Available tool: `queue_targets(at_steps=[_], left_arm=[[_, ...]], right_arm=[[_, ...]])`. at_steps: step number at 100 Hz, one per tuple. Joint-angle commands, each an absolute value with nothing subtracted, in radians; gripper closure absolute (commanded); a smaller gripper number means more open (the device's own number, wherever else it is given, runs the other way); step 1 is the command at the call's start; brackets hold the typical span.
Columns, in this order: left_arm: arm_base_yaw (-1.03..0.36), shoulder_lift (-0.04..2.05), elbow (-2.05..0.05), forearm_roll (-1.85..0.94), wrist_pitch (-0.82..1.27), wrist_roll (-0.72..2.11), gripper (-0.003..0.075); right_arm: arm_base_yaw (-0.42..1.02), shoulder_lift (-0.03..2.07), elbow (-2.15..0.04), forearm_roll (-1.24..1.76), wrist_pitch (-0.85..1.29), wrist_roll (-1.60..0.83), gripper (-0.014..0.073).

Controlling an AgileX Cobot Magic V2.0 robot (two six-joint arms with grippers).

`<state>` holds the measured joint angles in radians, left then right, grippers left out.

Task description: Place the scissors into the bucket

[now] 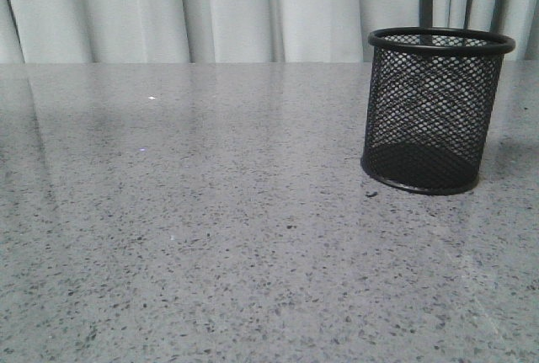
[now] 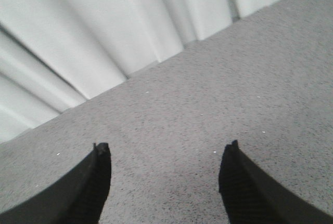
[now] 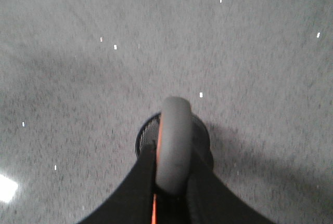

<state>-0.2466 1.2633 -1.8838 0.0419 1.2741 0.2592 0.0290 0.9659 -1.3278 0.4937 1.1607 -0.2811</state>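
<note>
The bucket [image 1: 436, 110] is a black wire-mesh cup standing upright at the right of the table, and looks empty in the front view. Neither gripper shows in the front view. In the right wrist view my right gripper [image 3: 173, 154] is shut on the scissors [image 3: 174, 141]; their dark grey handle loop with orange lining sticks out past the fingertips. The bucket [image 3: 146, 133] lies far below, directly behind the handle, mostly hidden by it. The blades are hidden. My left gripper [image 2: 166, 154] is open and empty over bare table.
The grey speckled table [image 1: 210, 211] spreads left and in front of the bucket. Pale curtains [image 1: 210, 9] hang along the table's far edge and also show in the left wrist view [image 2: 104, 37].
</note>
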Motion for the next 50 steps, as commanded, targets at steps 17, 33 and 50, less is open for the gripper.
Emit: queue_targets(at_steps=[17, 33, 50], left_arm=[[-0.222, 1.21, -1.911, 0.007, 1.259, 0.247, 0.0301], [-0.222, 1.202, -1.911, -0.006, 1.259, 0.247, 0.0301], [-0.222, 1.2, -1.911, -0.008, 1.259, 0.247, 0.0302]], right_arm=[[0.025, 1.046, -1.362, 0.495, 1.179, -0.272, 0.0647], [0.054, 1.102, -1.362, 0.471, 1.165, -0.272, 0.0647], [0.099, 1.163, -1.362, 0.447, 1.116, -0.272, 0.0647]])
